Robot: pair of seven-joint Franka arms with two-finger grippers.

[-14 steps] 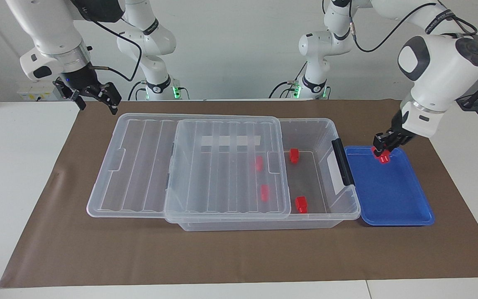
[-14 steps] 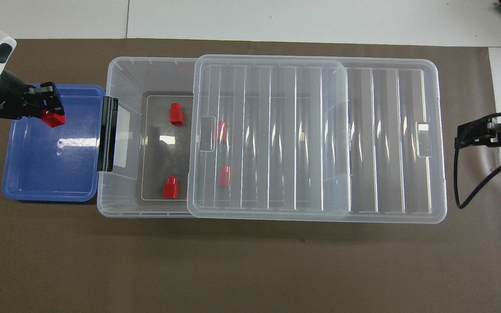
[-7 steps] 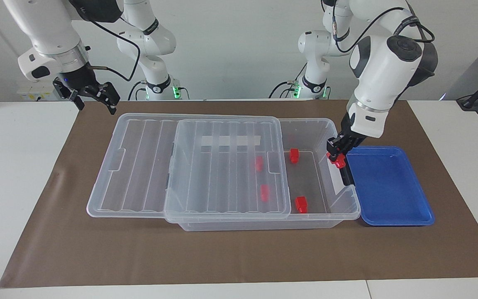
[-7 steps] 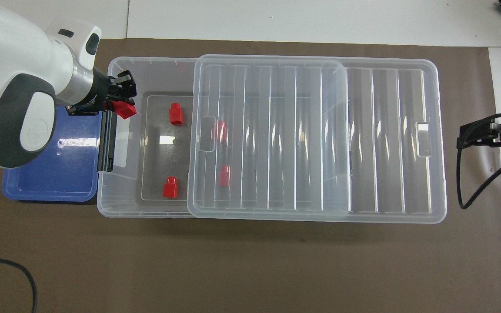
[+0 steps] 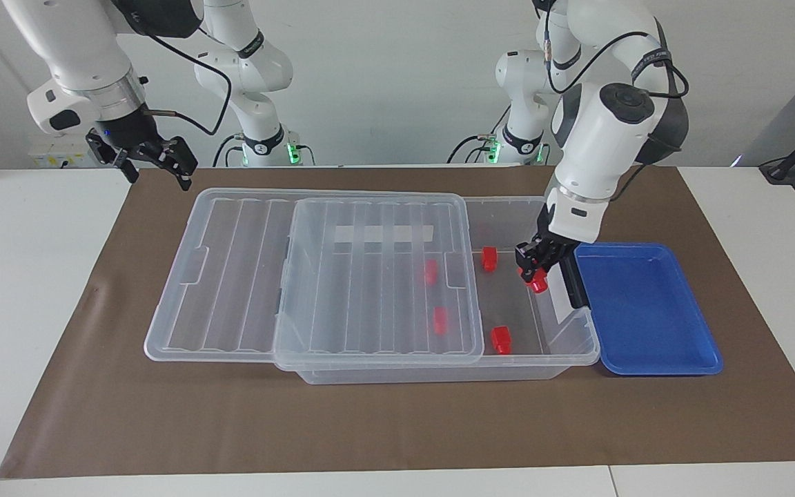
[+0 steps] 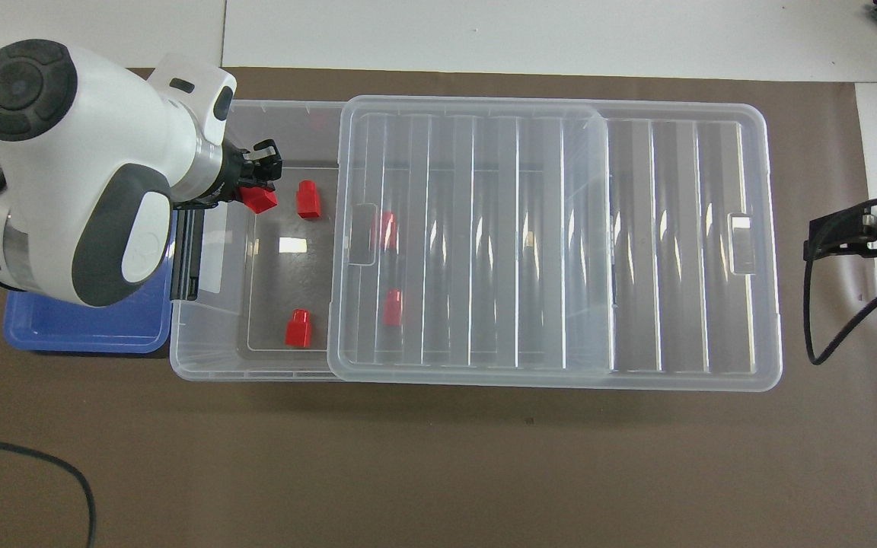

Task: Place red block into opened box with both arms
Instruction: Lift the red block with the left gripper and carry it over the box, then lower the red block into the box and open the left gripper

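Moved: since a second ago my left gripper (image 5: 537,273) has carried the red block (image 5: 540,281) off the blue tray (image 5: 653,324), past the black handle (image 5: 572,279), and now hangs over the uncovered end of the box (image 5: 580,355).
Left fingers: clamped tight on the block, which pokes out below them, tilted.
Block: in the air, above the box floor, not yet resting on anything.
Right gripper (image 5: 156,157): waits above the tabletop at the lid's overhanging end, fingers spread wide and holding nothing.
Lid (image 5: 315,276): slid toward the right arm's end, so only a strip of the box by the handle is uncovered.
In the box: two blocks (image 5: 489,258) in the uncovered strip, two more under the lid.
Risk, bounce: I judge a release from this height could send the block tumbling off the hard floor, or knocking the block just beside it.
Risk, wall: my wrist hangs close over the handle end; going straight down could catch the rim or the handle and shove the box.
Risk, lid edge: drifting further toward the lid could put my fingers against its edge.
Risk, cling: the block sits askew in my fingers, so it may stick to one as they part and fall crooked.
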